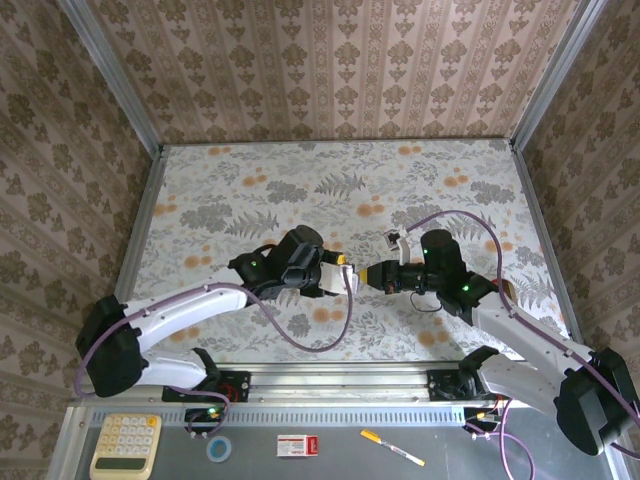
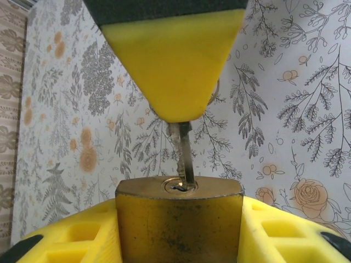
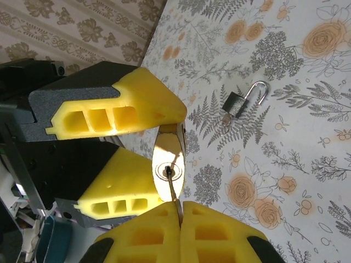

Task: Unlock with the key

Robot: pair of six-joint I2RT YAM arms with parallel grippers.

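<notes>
My left gripper (image 2: pixel 178 238) is shut on a brass padlock (image 2: pixel 178 219), which it holds up off the table with its keyhole face toward the right arm. The key (image 2: pixel 185 156) shows as a thin silvery blade with its tip in the keyhole. Its head is hidden between the closed yellow pads of my right gripper (image 3: pixel 180 219), which is shut on it. In the right wrist view the key (image 3: pixel 174 189) runs from the pads into the padlock (image 3: pixel 169 161). From above, the left gripper (image 1: pixel 335 268) and the right gripper (image 1: pixel 375 277) meet nose to nose at the table's middle.
A small dark padlock (image 3: pixel 237 104) with an open shackle and a key ring lies on the floral table beyond the grippers. Patterned walls close three sides. On the near ledge lie a calculator (image 1: pixel 125 445), a tape roll (image 1: pixel 219 448), a small box (image 1: pixel 297 445) and a pen (image 1: pixel 392 447).
</notes>
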